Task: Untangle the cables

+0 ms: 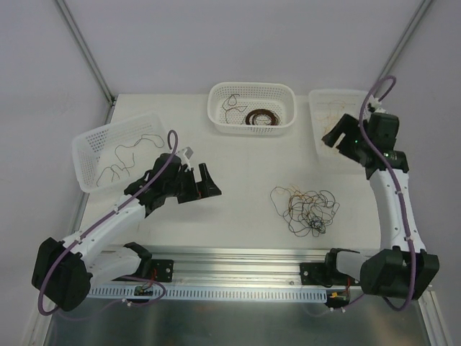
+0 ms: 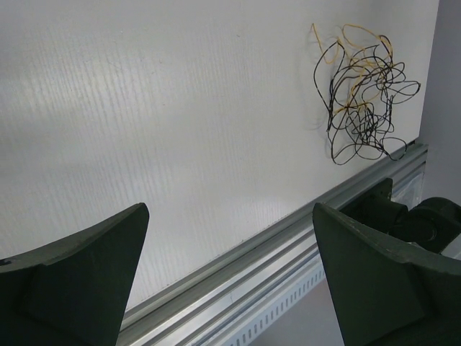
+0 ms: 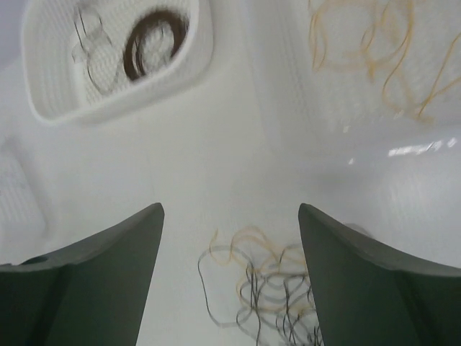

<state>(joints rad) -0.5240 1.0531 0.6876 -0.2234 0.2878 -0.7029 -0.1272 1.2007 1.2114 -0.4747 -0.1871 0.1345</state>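
Many thin wiry cables (image 1: 305, 210), blk/tan, loosely clumped.

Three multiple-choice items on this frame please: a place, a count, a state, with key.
1. Where is the tangled clump of cables? A) in a basket B) on the table, nearer the right arm C) in a gripper
2. How many white baskets? A) two B) three C) four
3. The left gripper is: A) open, empty B) shut on cables C) shut on a basket
Key: 1B, it lies on bare tabletop; 2B, left basket, middle basket, right basket; 3A, fingers wide apart, nothing between.
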